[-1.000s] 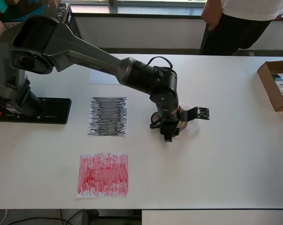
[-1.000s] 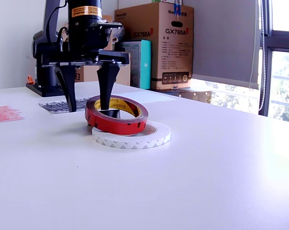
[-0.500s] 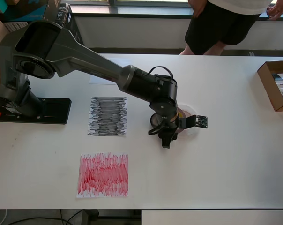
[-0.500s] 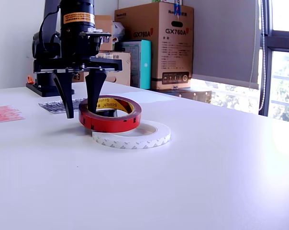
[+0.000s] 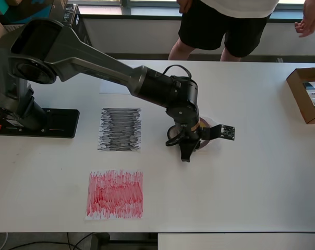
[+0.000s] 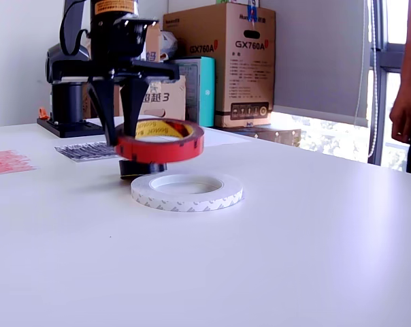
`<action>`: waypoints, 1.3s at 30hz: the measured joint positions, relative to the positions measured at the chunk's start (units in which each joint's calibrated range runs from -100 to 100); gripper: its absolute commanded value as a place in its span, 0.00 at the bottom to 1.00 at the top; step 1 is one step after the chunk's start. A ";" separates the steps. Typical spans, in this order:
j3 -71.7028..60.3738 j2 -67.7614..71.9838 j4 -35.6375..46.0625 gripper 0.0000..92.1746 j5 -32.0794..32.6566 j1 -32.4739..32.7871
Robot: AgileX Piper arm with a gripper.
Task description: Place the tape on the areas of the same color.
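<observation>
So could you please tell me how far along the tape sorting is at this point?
Nothing is placed yet. The gripper holds the red tape lifted clear of the table, while the red sheet lies bare. The white tape and black tape still sit on the table, off the black sheet.

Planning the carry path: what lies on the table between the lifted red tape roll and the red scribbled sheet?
In the overhead view, nothing: bare white table runs from the gripper holding the red tape roll to the red scribbled sheet. The black scribbled sheet lies off to the side.
</observation>
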 measured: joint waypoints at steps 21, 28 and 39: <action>23.66 -30.60 -7.96 0.00 -12.21 0.96; 40.26 -37.92 -15.90 0.00 -19.02 -6.00; 59.28 -37.78 -32.63 0.00 -28.09 -16.17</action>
